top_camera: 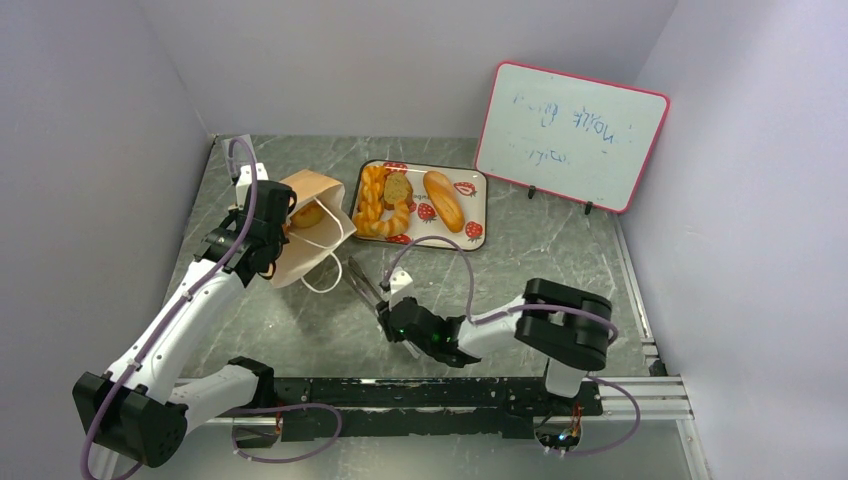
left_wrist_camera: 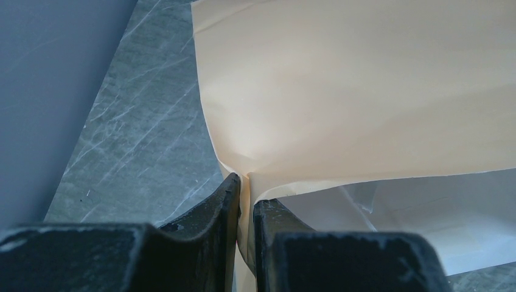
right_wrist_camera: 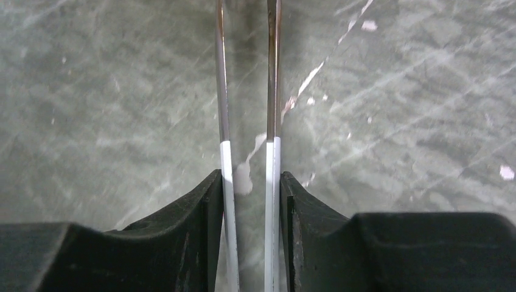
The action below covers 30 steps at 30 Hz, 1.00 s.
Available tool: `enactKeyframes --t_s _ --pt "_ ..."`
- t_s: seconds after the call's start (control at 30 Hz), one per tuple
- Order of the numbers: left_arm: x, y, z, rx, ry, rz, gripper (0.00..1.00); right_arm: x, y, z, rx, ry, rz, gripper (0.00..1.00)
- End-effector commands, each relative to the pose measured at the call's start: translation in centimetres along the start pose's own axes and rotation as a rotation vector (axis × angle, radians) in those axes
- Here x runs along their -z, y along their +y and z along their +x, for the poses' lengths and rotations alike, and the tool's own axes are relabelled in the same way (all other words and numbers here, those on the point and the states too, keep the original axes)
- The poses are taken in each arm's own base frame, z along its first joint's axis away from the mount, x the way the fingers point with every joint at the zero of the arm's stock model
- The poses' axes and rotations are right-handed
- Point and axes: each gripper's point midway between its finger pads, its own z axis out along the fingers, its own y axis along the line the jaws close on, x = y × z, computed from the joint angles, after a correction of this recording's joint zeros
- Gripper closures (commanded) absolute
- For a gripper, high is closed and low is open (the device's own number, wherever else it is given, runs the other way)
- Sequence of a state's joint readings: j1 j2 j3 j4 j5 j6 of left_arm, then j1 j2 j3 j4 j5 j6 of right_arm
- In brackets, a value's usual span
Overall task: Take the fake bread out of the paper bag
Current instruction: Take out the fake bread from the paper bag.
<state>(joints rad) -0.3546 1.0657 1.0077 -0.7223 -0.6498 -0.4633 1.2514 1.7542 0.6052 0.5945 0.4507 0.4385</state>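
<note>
Left gripper (left_wrist_camera: 245, 182) is pinching the paper bag (left_wrist_camera: 365, 91), right gripper (right_wrist_camera: 249, 182) is clamping the tongs (right_wrist_camera: 272, 91); most fake bread (top_camera: 443, 200) is lying on the tray (top_camera: 478, 208), one piece (top_camera: 308, 213) remaining inside.

You see the tan paper bag (top_camera: 300, 255) tipped on its side at the left, its mouth open toward the right with one golden bread piece (top_camera: 307, 214) inside. Near its mouth, outside, lie braided twists (top_camera: 372, 198), a round brownish slice (top_camera: 398, 188) and an oblong loaf (top_camera: 443, 200).
</note>
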Motion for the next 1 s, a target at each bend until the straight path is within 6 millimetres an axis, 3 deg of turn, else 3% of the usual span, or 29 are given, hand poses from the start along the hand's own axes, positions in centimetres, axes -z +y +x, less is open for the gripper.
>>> enactKeyframes --t_s 0.0,0.17,0.4,0.73,0.97 --pt "0.0 0.0 -0.8 0.040 -0.023 0.001 0.93 3.0 -0.6 3.1 0.027 0.185 -0.023 0.67" --pt "-0.6 -0.2 0.1 0.047 -0.013 -0.001 0.93 6.2 0.6 -1.4 -0.045 0.194 -0.073 0.68" --pt "-1.0 -0.8 2.3 0.079 0.027 0.032 0.93 10.6 0.0 -7.6 -0.153 0.181 -0.076 0.68" --pt "-0.8 -1.7 4.0 0.110 0.056 0.101 0.93 14.1 0.1 -15.3 -0.244 0.134 -0.055 0.68" --pt "-0.5 -2.2 3.9 0.119 0.046 0.129 0.93 14.2 1.2 -16.5 -0.287 0.176 -0.080 0.68"
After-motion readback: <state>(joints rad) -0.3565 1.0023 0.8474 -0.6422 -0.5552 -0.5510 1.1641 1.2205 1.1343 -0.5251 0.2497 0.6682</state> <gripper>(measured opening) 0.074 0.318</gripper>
